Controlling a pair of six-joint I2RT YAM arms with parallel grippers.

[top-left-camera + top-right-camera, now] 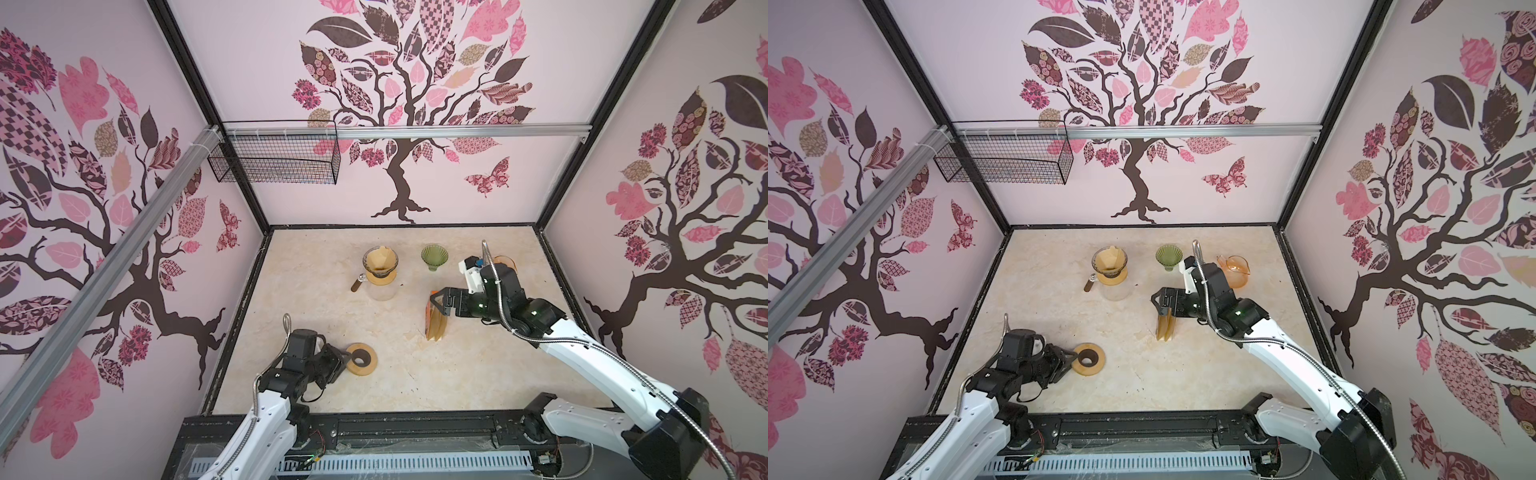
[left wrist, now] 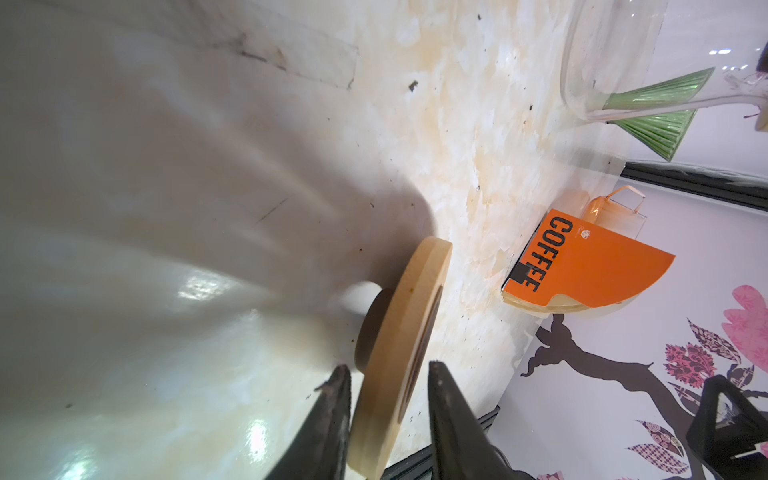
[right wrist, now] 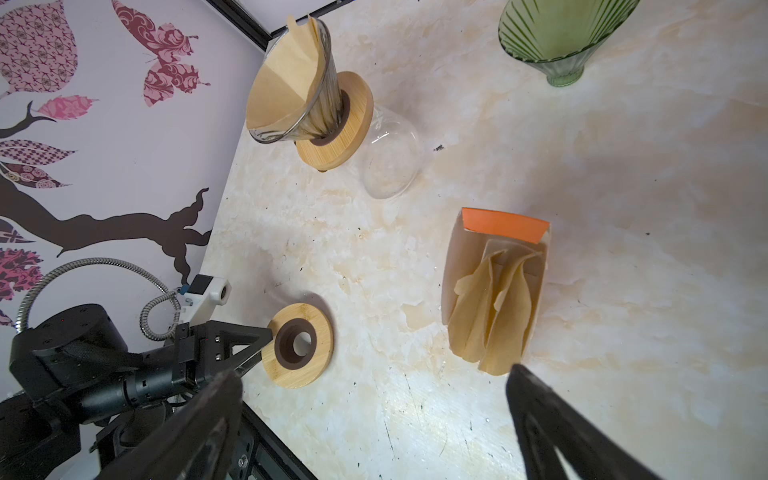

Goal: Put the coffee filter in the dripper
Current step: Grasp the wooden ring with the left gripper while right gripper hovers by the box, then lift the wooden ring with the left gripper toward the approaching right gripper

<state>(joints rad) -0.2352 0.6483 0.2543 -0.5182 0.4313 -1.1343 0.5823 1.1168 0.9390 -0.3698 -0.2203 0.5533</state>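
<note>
1. Marbled table (image 1: 478, 374) fills the floor of the enclosure. A wire basket (image 1: 274, 158) hangs on the back rail, upper left in both top views.
2. Right arm (image 1: 582, 349) reaches in towards the middle of the table. Right gripper (image 3: 374, 372) hangs over the filter box, claw released: its fingers are spread wide with nothing between them.
3. Left arm (image 1: 266, 419) is low at the front left. Left gripper (image 2: 386, 370) straddles the rim of the wooden ring, one finger on each side. The left wrist view hints at thin gaps, so I cannot tell whether it is clamped.
4. Glass carafe (image 1: 381, 289) stands back centre and carries a clear dripper (image 1: 380, 262) on a wooden collar. One coffee filter (image 3: 282, 83) already lines this dripper.
5. Filter box (image 3: 503, 226), orange and marked COFFEE, stands open mid-table on the right. Spare filters (image 3: 490, 316) fan out of it, upright.
6. Orange glass pitcher (image 1: 1235, 270) sits at the back right, partly hidden by the arm in a top view.
7. Green dripper (image 1: 434, 255) stands directly on the table between the carafe and the pitcher, apart from both.
8. Wooden ring (image 1: 361, 359), with a dark centre, is between the left gripper's fingers at the front left, well apart from the carafe.
</note>
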